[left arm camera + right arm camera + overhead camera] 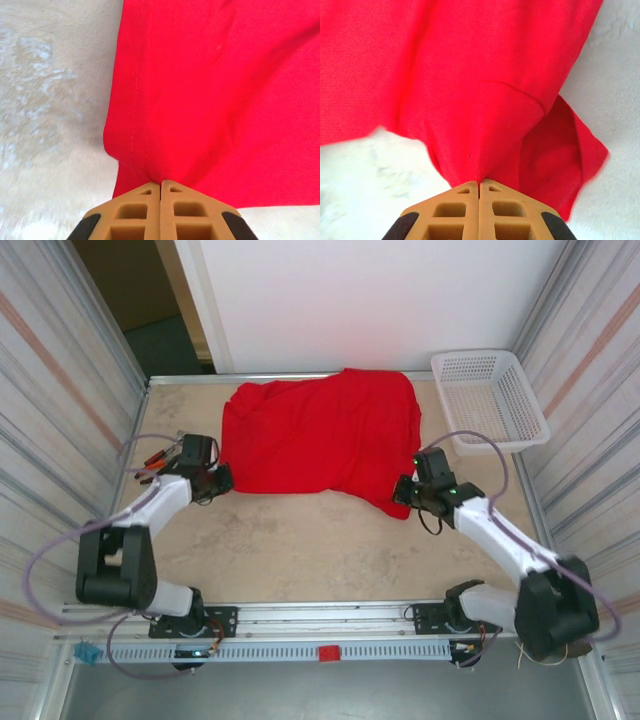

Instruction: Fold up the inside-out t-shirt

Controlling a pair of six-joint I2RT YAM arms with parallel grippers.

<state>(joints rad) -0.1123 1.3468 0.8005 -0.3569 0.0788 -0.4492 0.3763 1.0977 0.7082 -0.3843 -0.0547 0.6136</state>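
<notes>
Inside-out t-shirt [318, 435] lies spread on the far middle of the table [300, 540], long axis running left to right; collar end unclear. Left gripper [160, 181] pinches its near-left edge, right gripper [479, 181] its near-right corner.

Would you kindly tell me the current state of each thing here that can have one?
t-shirt, spread out and rumpled on the table, not yet folded.
left gripper, fingers shut on the t-shirt's near left edge.
right gripper, fingers shut on the t-shirt's near right corner.
basket, upright at the table's far right corner, empty.
</notes>
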